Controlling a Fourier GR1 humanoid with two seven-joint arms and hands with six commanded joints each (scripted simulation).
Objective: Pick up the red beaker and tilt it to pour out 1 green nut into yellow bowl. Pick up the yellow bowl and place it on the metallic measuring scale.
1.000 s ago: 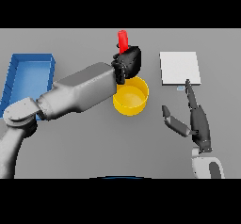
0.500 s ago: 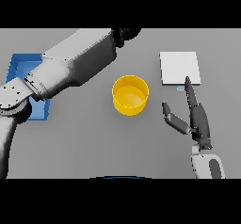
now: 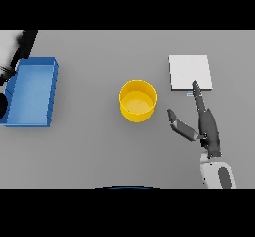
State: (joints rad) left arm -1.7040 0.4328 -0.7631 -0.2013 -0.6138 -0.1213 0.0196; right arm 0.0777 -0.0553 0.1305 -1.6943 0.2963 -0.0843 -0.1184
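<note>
Right hand (image 3: 206,126) hovers above the grey surface (image 3: 94,146) with its fingers straight and thumb spread wide, holding nothing. One fingertip reaches the near edge of the white scale (image 3: 190,71). Left of the hand sits the yellow bowl (image 3: 138,100). Far left is a blue tray (image 3: 31,92).

Seen from 1 head-mounted camera looking steeply down and forward over the grey surface (image 3: 89,146) from a moderate height. The near edge runs along the bottom, the far side along the top. The frame spans a blue tray (image 3: 31,91) at left, a yellow bowl (image 3: 137,100) at centre and a metallic measuring scale (image 3: 190,71) at right.
</note>
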